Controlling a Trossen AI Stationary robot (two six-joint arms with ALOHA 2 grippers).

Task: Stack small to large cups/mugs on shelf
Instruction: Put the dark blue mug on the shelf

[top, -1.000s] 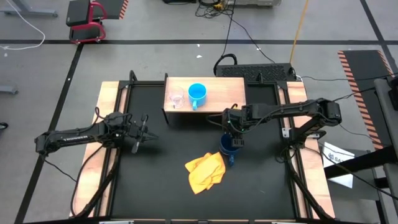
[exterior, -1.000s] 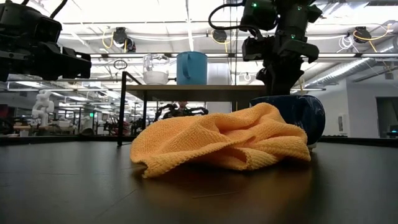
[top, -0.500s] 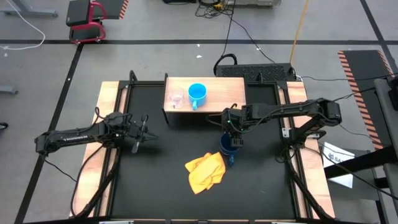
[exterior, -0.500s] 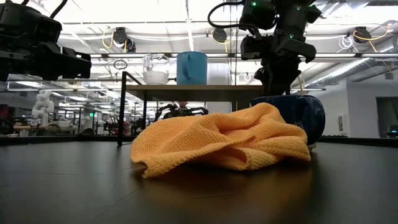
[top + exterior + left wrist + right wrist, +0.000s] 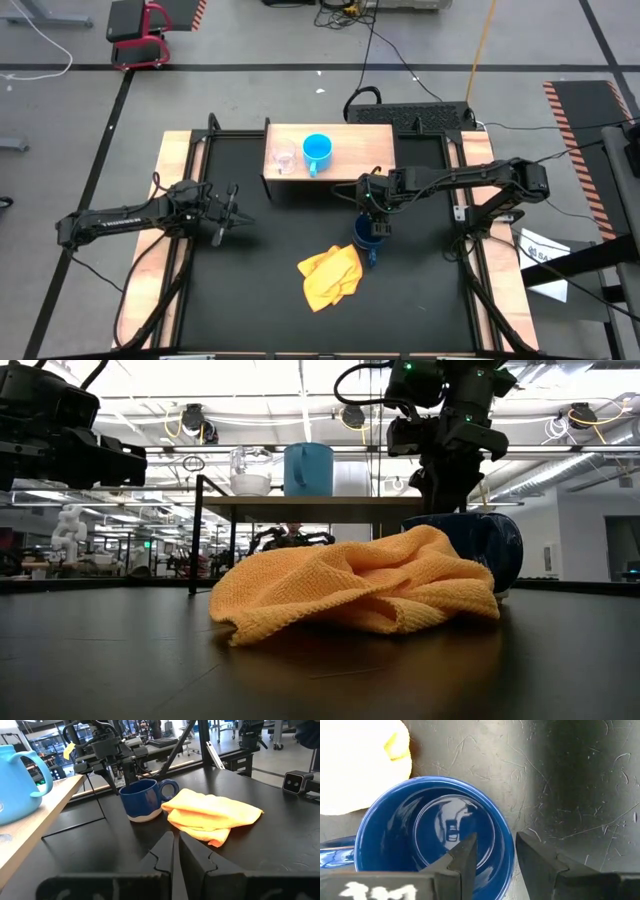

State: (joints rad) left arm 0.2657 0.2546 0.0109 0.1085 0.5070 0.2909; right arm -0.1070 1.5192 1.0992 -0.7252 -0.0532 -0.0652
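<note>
The dark blue mug [image 5: 367,234] stands upright on the black table, its handle toward the yellow cloth [image 5: 330,276] beside it. My right gripper [image 5: 496,840] is open right above it, pointing down; one finger stands inside the mug's rim [image 5: 506,840], the other outside, and neither touches it. The glass cup [image 5: 284,158] and the light blue mug [image 5: 317,150] stand side by side on the left part of the shelf [image 5: 360,140]. My left gripper [image 5: 236,210] is shut and empty, hovering at the table's left.
The shelf's right half is bare wood. Light wooden side rails [image 5: 176,160] run along both sides of the table. In the low view the cloth [image 5: 350,585] lies in front of the dark blue mug [image 5: 485,540].
</note>
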